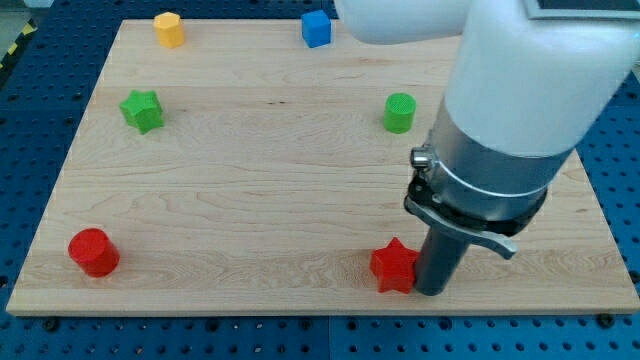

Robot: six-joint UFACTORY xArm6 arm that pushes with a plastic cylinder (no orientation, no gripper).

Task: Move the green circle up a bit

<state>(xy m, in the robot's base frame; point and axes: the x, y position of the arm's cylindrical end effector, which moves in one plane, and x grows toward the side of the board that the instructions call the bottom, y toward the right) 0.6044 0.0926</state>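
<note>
The green circle (399, 112) stands on the wooden board (280, 200) at the view's upper right. My tip (432, 291) rests on the board near the view's bottom right, well below the green circle and right next to the red star (394, 266), on its right side. The arm's white and grey body covers part of the board's right side.
A green star (142, 110) sits at the view's left. A yellow hexagon (169, 29) and a blue cube (316, 28) lie along the view's top edge. A red cylinder (93, 252) stands at the bottom left.
</note>
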